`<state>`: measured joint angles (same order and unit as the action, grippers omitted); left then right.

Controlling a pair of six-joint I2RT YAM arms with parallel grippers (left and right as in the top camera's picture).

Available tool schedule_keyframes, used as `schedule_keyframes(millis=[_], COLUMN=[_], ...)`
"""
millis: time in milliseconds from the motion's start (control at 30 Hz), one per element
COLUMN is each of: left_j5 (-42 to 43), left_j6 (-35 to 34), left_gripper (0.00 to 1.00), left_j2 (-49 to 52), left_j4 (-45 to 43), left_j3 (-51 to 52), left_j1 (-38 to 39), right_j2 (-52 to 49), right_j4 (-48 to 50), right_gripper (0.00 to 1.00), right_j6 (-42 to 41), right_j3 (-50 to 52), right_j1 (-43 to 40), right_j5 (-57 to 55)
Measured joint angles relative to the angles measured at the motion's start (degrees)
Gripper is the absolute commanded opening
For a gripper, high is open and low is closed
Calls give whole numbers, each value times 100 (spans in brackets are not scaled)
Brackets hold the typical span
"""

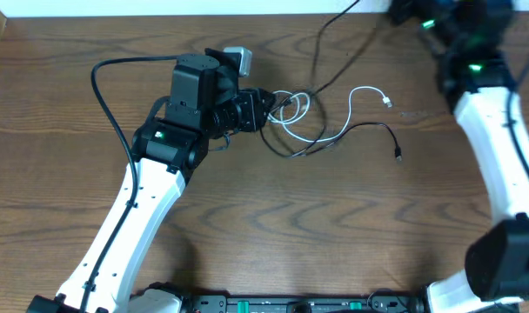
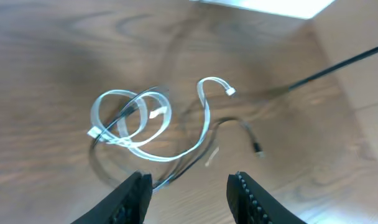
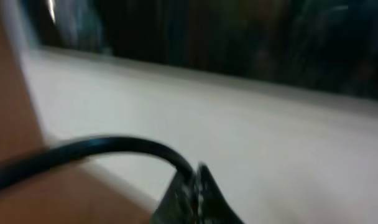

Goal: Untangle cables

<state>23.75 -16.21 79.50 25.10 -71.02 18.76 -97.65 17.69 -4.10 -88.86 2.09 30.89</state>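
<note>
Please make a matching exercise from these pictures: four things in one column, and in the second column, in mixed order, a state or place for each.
1. white cable
2. black cable
3. left gripper
4. right arm

a. open, just before the loops
b. coiled in loops
c. reaches to the far edge
d. dark, crosses the loops

Pairs: 1-b, 2-d, 3-a, 4-c.
</note>
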Motion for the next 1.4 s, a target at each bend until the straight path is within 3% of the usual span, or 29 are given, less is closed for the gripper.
schedule_keyframes(millis=[167,433,700,900,1100,1233,1400], left_j5=[-363,-610,-612,-612,-612,-612,-612], left_j6=[11,17,20,20,17,17,20], left_gripper=[45,44,44,45,44,44,44], left_j2=[0,0,0,0,0,0,0], left_j4=[282,455,455,514,586,599,592], left_j3=[2,2,2,2,2,2,2], left_j1=[0,0,0,0,0,0,0], right_j2=[605,859,831,831,824,820,813], right_j4=[1202,949,929,409,-743,-1414,-1718], right_gripper=[1,1,1,1,1,1,1], right_j6=[-1008,-2170,-2385,-2218,-1731,-1377,-1279], right_j3=[-22,-46,-46,-48,-50,-50,-50], right_j1=[-691,-1738,-1611,-1449,-1482,-1624,-2011], right_j5=[20,190,1665,1864,660,-1279,-2618])
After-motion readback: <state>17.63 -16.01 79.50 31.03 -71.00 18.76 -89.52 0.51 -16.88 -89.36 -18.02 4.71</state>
